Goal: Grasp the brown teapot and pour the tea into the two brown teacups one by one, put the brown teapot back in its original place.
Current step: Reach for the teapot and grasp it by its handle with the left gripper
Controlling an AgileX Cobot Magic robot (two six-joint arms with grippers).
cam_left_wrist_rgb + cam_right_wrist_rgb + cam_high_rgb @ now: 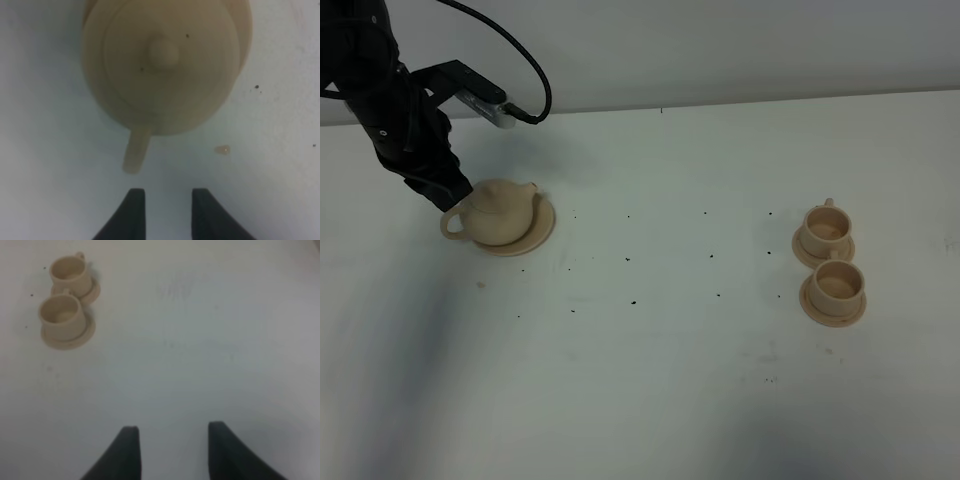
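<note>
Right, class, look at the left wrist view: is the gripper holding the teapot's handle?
No, the left gripper is open and empty, and the handle of the teapot lies ahead of it, untouched.

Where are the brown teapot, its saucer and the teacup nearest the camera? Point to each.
brown teapot (pixel 498 212), exterior high view, middle of its body.
teapot's saucer (pixel 546 225), exterior high view, bare right rim.
nearest teacup (pixel 836 284), exterior high view, inside its bowl.

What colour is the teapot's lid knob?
The knob is pale tan like the teapot; clearest in the left wrist view.
</note>
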